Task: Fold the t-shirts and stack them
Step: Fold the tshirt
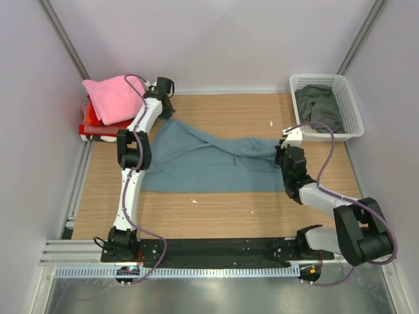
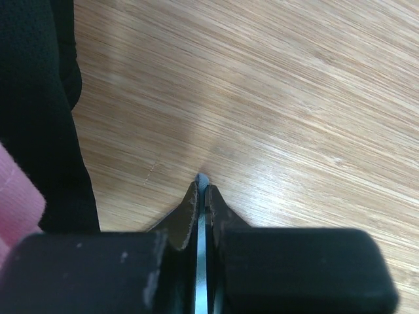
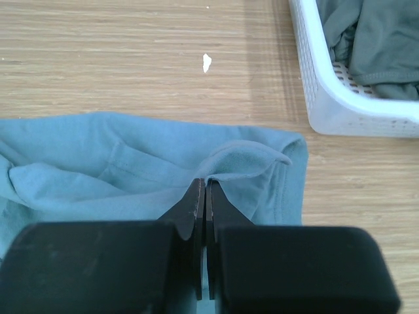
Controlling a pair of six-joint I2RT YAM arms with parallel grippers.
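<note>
The wooden table (image 1: 216,203) is covered across its middle by the slate-blue t-shirt (image 1: 196,167), which is spread flat and rumpled toward its right end. The white basket (image 1: 330,136) in the far right corner is filled by the grey-green t-shirt (image 1: 319,104). At far left, the pink t-shirt (image 1: 114,97) is laid atop the red t-shirt (image 1: 91,119). The blue shirt's far left corner is pinched by the left gripper (image 2: 203,188) and its right edge by the right gripper (image 3: 203,186), so that 2 points are held.

- Your top view looks steeply down from above the near edge, taking in the whole table (image 1: 216,209).
- Your wrist views face it from close up.
- Right wrist and top share the blue shirt (image 3: 98,163) and basket (image 3: 314,98).
</note>
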